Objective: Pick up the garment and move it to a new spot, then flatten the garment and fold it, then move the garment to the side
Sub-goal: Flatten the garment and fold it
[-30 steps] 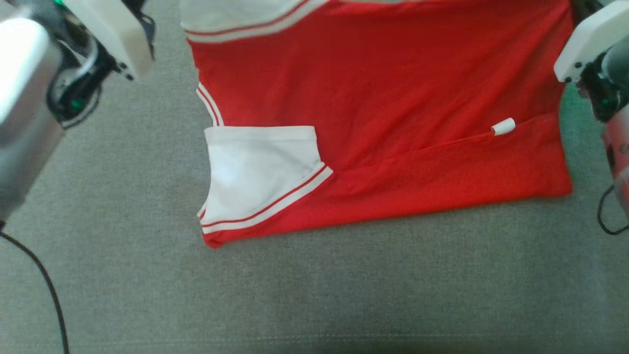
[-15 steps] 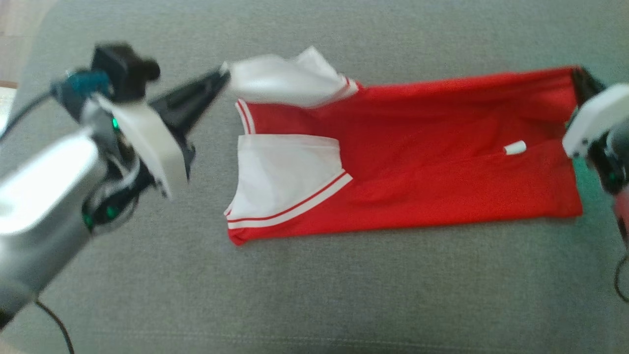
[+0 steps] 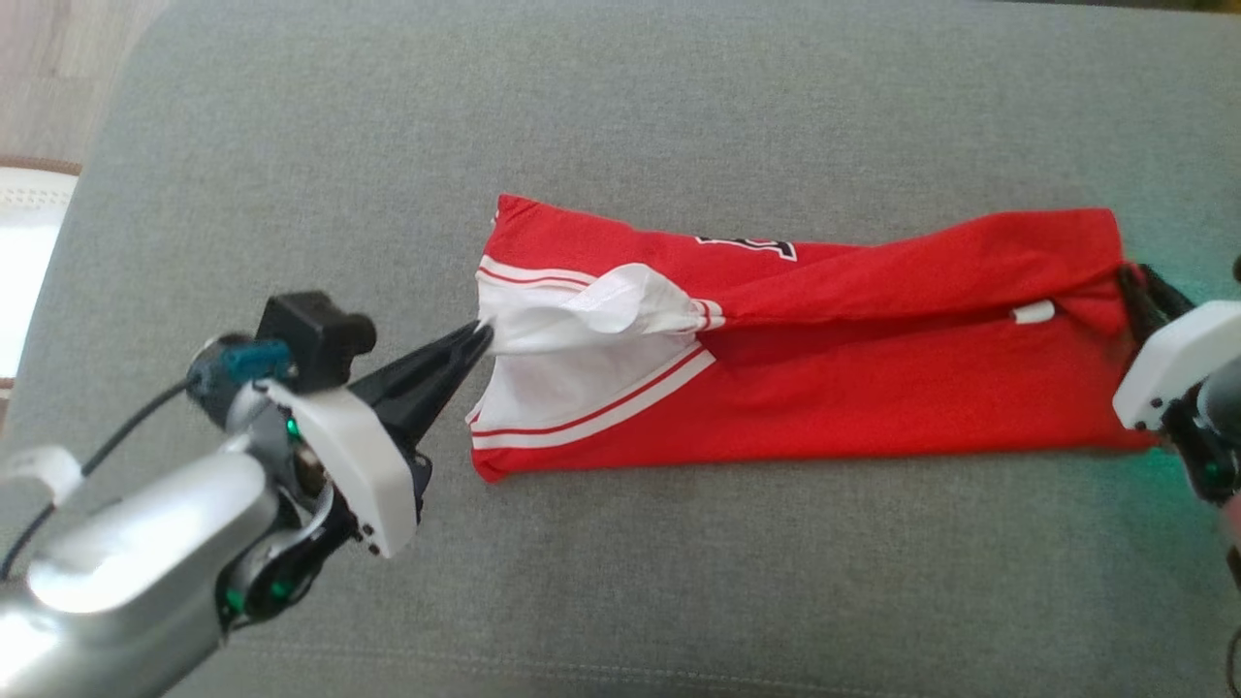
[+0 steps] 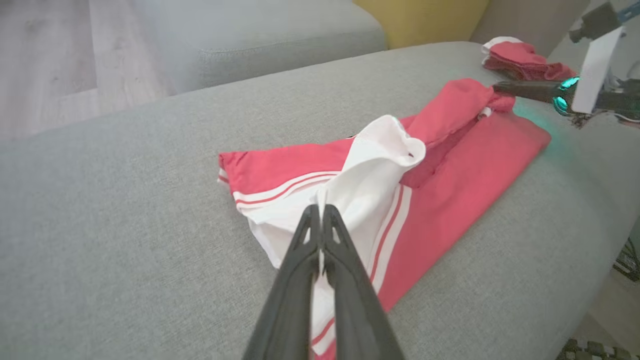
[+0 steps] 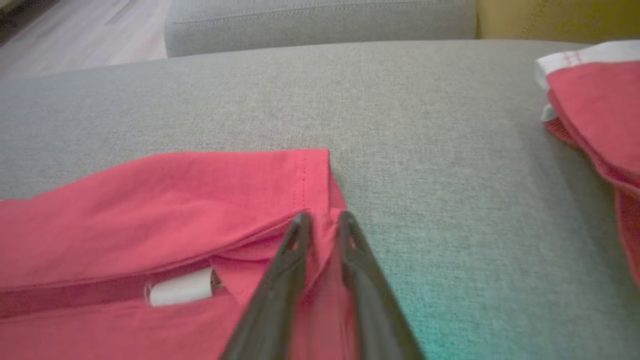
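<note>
The garment [image 3: 824,417] is a red shirt with white striped sleeves, lying folded in a long band on the grey cushion [image 3: 679,582]. My left gripper [image 3: 482,334] is shut on the upper white sleeve at the garment's left end, and in the left wrist view the white cloth is pinched at its tips [image 4: 320,210]. My right gripper [image 3: 1129,281] is at the garment's right end. Its fingers [image 5: 300,225] stand slightly apart in the right wrist view, with the red hem [image 5: 320,200] lying between them. A white label [image 5: 180,292] shows in the fold.
Another red and white garment [image 5: 590,110] lies bunched further right on the cushion, also seen in the left wrist view [image 4: 520,60]. Wooden floor [image 3: 48,68] borders the cushion's left edge. A yellow cushion [image 4: 420,20] stands behind.
The head camera has shifted. Both grippers have brought the garment's far edge toward me, laying it over the near half. The right gripper's fingers have parted a little.
</note>
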Available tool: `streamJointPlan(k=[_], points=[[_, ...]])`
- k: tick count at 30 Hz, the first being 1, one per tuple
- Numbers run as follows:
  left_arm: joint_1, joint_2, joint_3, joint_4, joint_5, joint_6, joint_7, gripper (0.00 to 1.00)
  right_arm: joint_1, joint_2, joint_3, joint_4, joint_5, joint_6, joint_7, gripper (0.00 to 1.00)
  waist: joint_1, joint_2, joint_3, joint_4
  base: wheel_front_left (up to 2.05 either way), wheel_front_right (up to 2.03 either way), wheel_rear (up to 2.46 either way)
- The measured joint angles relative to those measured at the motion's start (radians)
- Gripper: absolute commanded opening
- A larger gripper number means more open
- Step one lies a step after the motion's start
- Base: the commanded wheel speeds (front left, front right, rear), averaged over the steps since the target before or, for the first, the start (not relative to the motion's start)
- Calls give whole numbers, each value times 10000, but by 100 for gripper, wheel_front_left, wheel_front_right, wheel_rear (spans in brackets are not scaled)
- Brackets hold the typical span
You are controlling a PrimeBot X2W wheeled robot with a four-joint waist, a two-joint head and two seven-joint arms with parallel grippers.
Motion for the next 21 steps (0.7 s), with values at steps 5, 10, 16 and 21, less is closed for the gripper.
streamJointPlan(k=[5,10,16,21], points=[[640,-251,119,272,-157,686,-763,100,489,86,-608,-441,4,0,-194,100,0,0,-307,-75,0,0,0],[1838,-660,1053,336,-27,1906,-1306,100,1483,430,-1229,-1087,6,0,-608,100,0,0,-747,-259,0,0,0],[4133,-1576,3465,-198,1632,3039,-1312,100,2730,1066,-1837,-1891,-222,0,-984,100,0,0,-1250,-569,0,0,0],[5881,-2345,5081,-587,2778,3450,-1312,100,3355,1505,-2197,-2230,-499,0,-1066,100,0,0,-1557,-684,0,0,0]])
